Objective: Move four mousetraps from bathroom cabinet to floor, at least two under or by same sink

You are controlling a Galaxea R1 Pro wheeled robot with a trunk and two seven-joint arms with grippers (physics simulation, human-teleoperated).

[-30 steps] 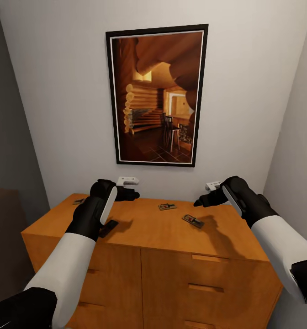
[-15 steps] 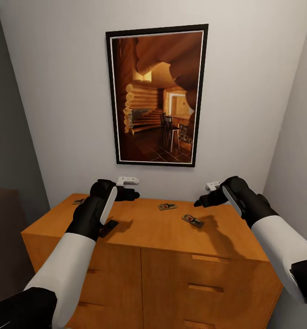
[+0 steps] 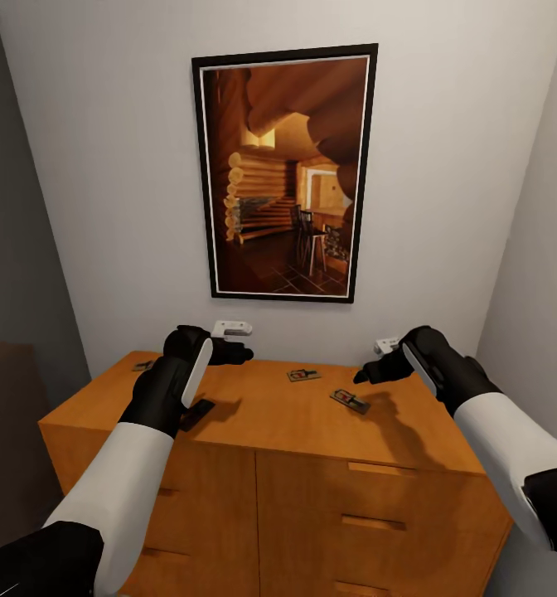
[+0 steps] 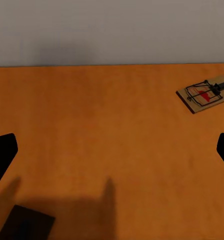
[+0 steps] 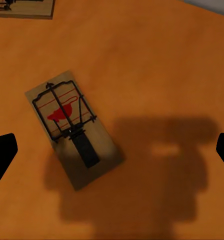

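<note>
Four mousetraps are seen lying on the flat top of the cabinet [image 3: 262, 414]: one [image 3: 350, 400] below the right claw [image 3: 370, 373], one [image 3: 303, 375] near the back middle, one [image 3: 197, 412] under the left claw [image 3: 237, 352], and one [image 3: 143, 364] at the back left edge. Both claws are held wide apart above the wood, with nothing gripped. The drawers are shut.
</note>
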